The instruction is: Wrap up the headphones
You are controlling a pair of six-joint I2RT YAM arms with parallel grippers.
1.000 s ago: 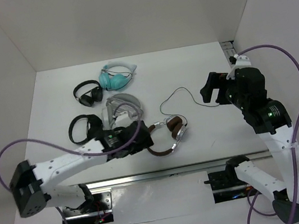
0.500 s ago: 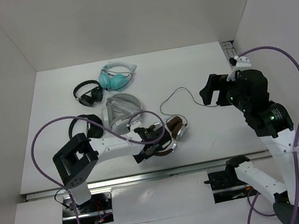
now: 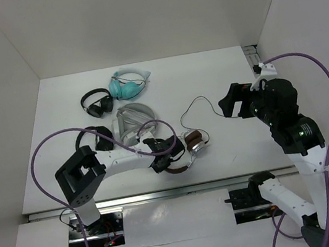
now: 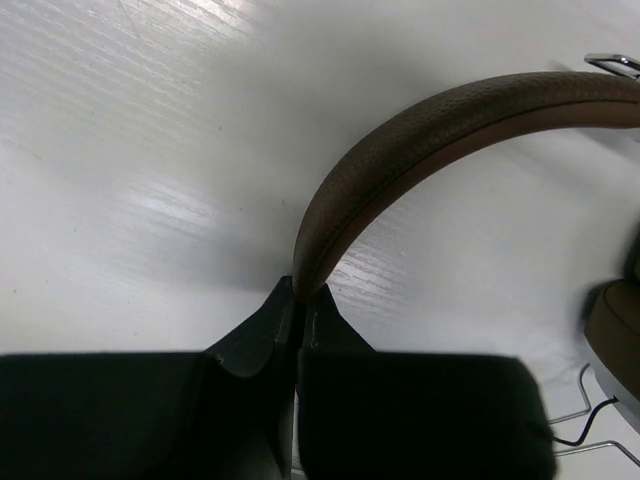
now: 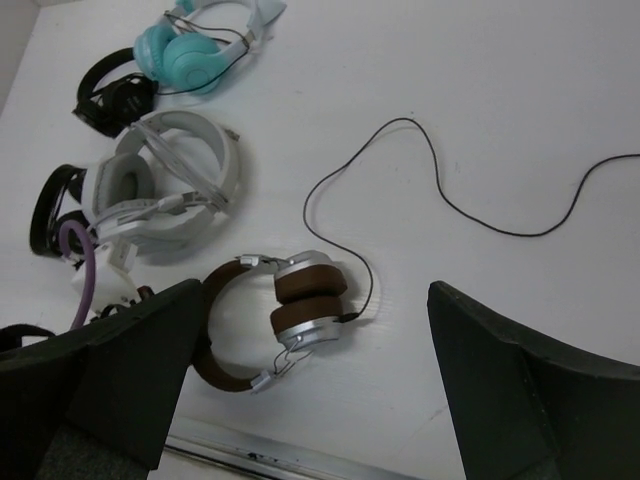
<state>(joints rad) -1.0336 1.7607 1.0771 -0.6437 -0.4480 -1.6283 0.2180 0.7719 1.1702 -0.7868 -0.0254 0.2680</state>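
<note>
Headphones [image 5: 308, 283] have a brown, bumpy, curved band. My left gripper [image 4: 298, 292] pinches it, hiding part. Their thin black cable [image 5: 520, 235] leaves my view. My right gripper [image 3: 231, 101] hangs wide open.

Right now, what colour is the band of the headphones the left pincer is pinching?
Brown. The headband shows best in the left wrist view.

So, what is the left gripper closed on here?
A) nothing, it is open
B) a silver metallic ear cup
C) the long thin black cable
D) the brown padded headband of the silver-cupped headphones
D: in the left wrist view, the left gripper has its jaws pinched together on the brown padded headband.
</note>
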